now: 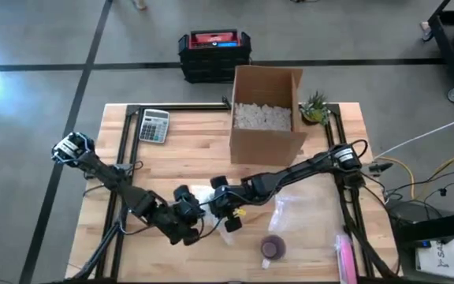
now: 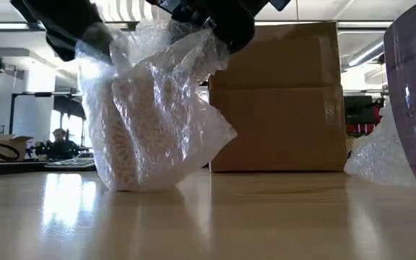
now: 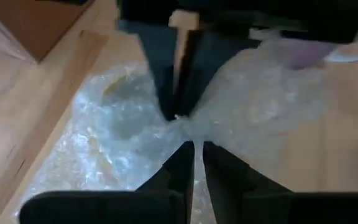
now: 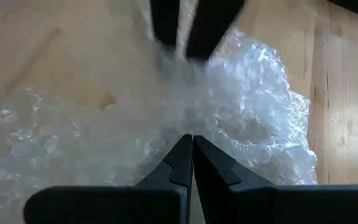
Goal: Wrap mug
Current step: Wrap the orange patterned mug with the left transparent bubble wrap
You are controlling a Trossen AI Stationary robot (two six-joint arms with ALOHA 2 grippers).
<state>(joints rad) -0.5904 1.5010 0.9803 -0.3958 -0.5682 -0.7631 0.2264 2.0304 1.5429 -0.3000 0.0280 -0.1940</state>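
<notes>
Nearest you, a purple object stands bare by the table's [image 1: 187, 154] front edge, right of centre, apart from the wrap [image 2: 146, 108]. You're well along: the wrap is already around the mug. Just behind, near the table's middle, your left gripper [image 3: 192, 144] and right gripper [image 4: 191, 142] meet tip to tip, each with jaws pinched closed on the bunched wrap, holding it gathered above the wood. Farther back stands the box [image 1: 265, 113]. Closing and finishing the wrap remain.
</notes>
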